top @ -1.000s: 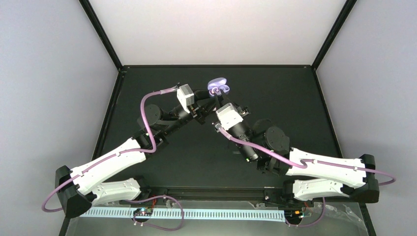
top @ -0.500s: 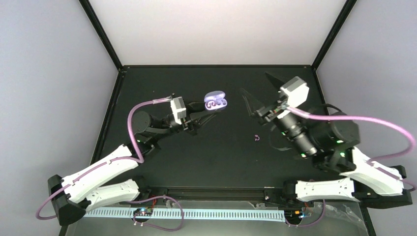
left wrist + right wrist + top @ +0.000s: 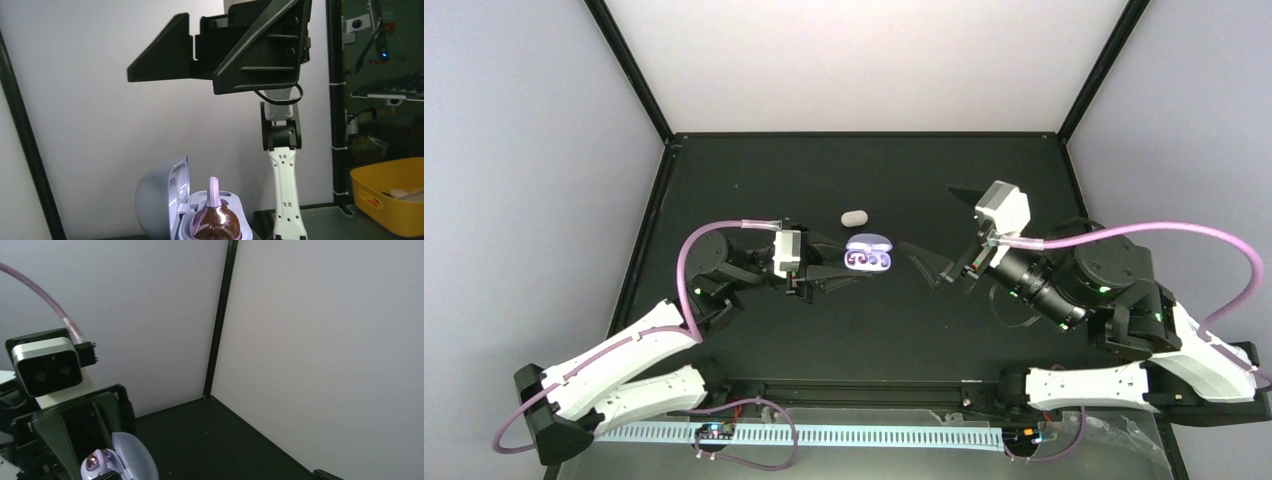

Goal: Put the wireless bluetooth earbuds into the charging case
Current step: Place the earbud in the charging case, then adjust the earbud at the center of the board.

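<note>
Over the counter [image 3: 754, 170], left fingers [image 3: 834, 283] are gripping the charging case [image 3: 870, 242], right fingers [image 3: 924, 262] are gaping empty, tiny slick earbuds [image 3: 216, 222] probably needing stem pinches.

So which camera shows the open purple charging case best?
Top external: the purple charging case shows whole, lid open, interior facing the camera. Left wrist sees it side-on, cut off below; right wrist catches only part, bottom-left.

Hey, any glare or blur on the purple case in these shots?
Top external: the open purple case blows out to a pale glow against the dark table. Left wrist: cropped at the bottom, glossy highlight on the seated earbud. Right wrist: soft, cut off by the lower edge.
</note>
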You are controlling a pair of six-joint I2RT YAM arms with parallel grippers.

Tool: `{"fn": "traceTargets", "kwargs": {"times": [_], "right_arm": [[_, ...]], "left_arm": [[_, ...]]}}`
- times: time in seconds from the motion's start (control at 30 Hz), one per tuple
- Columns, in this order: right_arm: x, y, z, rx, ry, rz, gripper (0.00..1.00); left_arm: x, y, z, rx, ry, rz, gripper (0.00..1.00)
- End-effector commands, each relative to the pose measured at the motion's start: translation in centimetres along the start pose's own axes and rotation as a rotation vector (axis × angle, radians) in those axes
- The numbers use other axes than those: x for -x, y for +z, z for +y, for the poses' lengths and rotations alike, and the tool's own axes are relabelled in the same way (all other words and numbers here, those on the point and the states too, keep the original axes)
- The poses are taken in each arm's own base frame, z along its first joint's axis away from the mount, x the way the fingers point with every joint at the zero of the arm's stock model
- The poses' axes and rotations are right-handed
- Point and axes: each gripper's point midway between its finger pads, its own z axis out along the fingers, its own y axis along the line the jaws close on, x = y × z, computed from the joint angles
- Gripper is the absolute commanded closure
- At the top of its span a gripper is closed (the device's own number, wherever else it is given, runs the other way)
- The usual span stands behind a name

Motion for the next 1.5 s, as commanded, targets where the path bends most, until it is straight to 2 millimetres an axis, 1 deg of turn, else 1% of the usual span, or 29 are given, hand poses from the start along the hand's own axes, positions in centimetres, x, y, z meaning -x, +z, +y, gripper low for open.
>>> {"fn": "traceTargets", "kwargs": {"times": [0.0, 0.1, 0.27, 0.4, 0.57, 0.6, 0.67, 0.73, 0.77, 0.83, 0.9, 0.97, 1.03, 1.1, 1.13, 1.23, 1.27, 1.3, 1.37, 1.47], "right_arm": [[-0.8, 0.5, 1.7, 0.074, 0.012, 0.027, 0.00], [-0.8, 1.0, 2.4, 0.100, 0.004, 0.024, 0.00], [-1.6, 2.1, 3.7, 0.137, -0.017, 0.053, 0.00], [-2.1, 2.7, 3.8, 0.122, -0.032, 0.075, 0.00], [-2.2, 2.9, 3.7, 0.108, -0.035, 0.079, 0.00], [-2.0, 2.8, 3.3, 0.094, -0.030, 0.072, 0.00], [-1.2, 1.9, 1.8, 0.037, -0.004, 0.029, 0.00], [-0.6, 0.9, -0.2, -0.045, 0.023, -0.009, 0.00], [-0.6, 0.5, -1.4, -0.093, 0.042, -0.013, 0.00], [-2.0, 0.5, -3.5, -0.188, 0.068, 0.022, 0.00], [-4.6, 1.2, -5.3, -0.250, 0.119, 0.088, 0.00], [-8.3, 2.2, -7.2, -0.297, 0.207, 0.171, 0.00], [-12.7, 2.9, -9.0, -0.358, 0.297, 0.256, 0.00], [-17.6, 3.3, -10.4, -0.414, 0.402, 0.337, 0.00], [-20.3, 3.3, -11.1, -0.445, 0.455, 0.375, 0.00], [-28.1, 2.3, -13.0, -0.545, 0.626, 0.453, 0.01], [-30.0, 1.7, -14.0, -0.581, 0.680, 0.450, 0.03], [-32.2, 0.8, -14.5, -0.622, 0.730, 0.468, 0.06], [-35.1, -0.4, -15.5, -0.687, 0.782, 0.472, 0.12], [-39.1, -2.1, -16.4, -0.786, 0.806, 0.531, 0.23]], "left_arm": [[0.6, 0.4, -1.2, -0.081, 0.004, 0.005, 0.98], [0.5, 0.5, -1.2, -0.088, 0.000, 0.011, 0.98], [0.4, 0.8, -1.2, -0.098, -0.006, 0.016, 0.99], [0.6, 0.8, -1.2, -0.100, -0.004, 0.014, 0.98], [0.6, 0.8, -1.3, -0.101, -0.003, 0.013, 0.98], [0.6, 0.7, -1.2, -0.098, -0.003, 0.016, 0.98], [0.3, 0.7, -1.0, -0.081, -0.003, 0.025, 0.98], [-0.1, 0.4, -0.7, -0.050, -0.010, 0.043, 0.98], [-0.5, 0.2, -0.6, -0.037, -0.017, 0.052, 0.99], [-0.9, -0.2, -0.8, -0.035, -0.032, 0.060, 0.98], [-1.4, -0.6, -1.2, -0.036, -0.051, 0.065, 0.98], [-1.7, -1.2, -1.6, -0.036, -0.073, 0.065, 0.98], [-2.0, -1.7, -1.9, -0.033, -0.091, 0.065, 0.99], [-2.1, -2.2, -2.3, -0.028, -0.103, 0.065, 0.98], [-2.1, -2.5, -2.5, -0.026, -0.105, 0.066, 0.98], [-2.5, -3.4, -2.8, -0.009, -0.109, 0.073, 0.98], [-2.6, -3.7, -2.9, -0.001, -0.112, 0.075, 0.98], [-2.8, -3.9, -3.0, 0.008, -0.115, 0.077, 0.98], [-3.0, -4.4, -3.1, 0.021, -0.120, 0.081, 0.98], [-3.3, -4.9, -3.2, 0.037, -0.127, 0.086, 0.98]]}}
